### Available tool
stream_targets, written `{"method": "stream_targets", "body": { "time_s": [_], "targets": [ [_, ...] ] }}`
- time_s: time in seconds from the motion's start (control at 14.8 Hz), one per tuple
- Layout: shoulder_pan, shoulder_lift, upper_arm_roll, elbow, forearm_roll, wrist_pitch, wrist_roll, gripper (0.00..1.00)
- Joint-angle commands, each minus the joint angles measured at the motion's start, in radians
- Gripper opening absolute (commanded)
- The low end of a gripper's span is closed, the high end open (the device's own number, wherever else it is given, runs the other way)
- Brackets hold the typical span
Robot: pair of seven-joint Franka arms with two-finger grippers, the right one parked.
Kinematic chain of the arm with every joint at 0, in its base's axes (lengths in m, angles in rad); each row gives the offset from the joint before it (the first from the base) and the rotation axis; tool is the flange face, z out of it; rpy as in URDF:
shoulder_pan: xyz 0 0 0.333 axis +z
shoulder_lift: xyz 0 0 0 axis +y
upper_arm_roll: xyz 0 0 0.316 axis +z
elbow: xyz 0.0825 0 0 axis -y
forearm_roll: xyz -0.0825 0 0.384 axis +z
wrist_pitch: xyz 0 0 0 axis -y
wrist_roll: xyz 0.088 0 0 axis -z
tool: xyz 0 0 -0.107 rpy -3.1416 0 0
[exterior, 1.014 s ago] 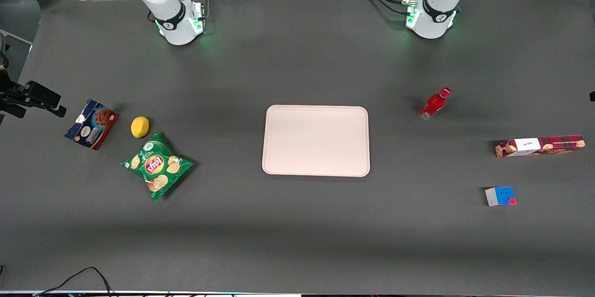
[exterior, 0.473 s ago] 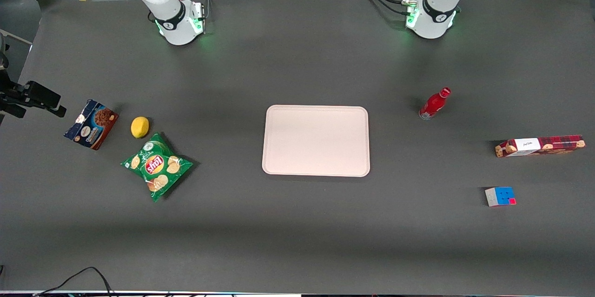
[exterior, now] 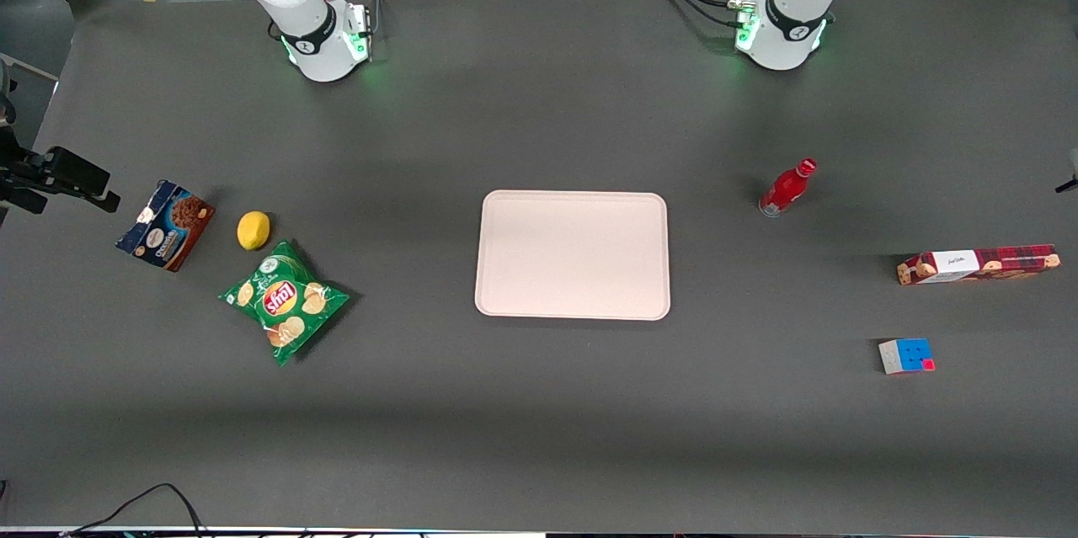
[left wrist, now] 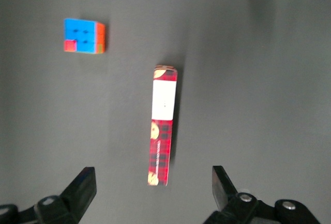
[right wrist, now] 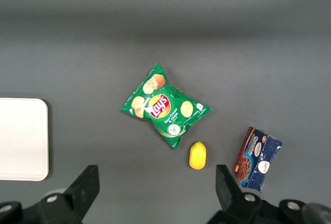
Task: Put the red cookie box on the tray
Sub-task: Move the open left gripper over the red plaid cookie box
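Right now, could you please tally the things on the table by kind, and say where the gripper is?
Snack packs: 3 (red cookie box, blue cookie box, chip bag)
Tray: 1
Bottle: 1
Lemon: 1
Puzzle cube: 1
Total: 7
Gripper: open above the red cookie box.

Matt dark cloth-like table (exterior: 539,403), smooth pale plastic tray (exterior: 488,302), printed cardboard red cookie box (left wrist: 162,131), black open-fingered gripper (left wrist: 154,189) above.

The front view looks steeply down from high above the whole table (exterior: 539,403), facing both arm bases. The left wrist view looks straight down from well above the table, the gripper (left wrist: 155,193) spread wide; between its jaws lies the red cookie box (left wrist: 163,125), shared with the front view (exterior: 977,264). The right wrist view shares the tray (right wrist: 23,138).
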Motion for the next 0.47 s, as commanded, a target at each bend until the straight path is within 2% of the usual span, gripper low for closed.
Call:
{"method": "stream_targets", "body": {
  "time_s": [0.0,0.41],
  "targets": [
    [0.037,0.045,0.005,-0.041,-0.08,0.026,0.125,1.0],
    [0.063,0.109,0.007,-0.18,-0.166,0.201,0.158,1.0]
  ]
}}
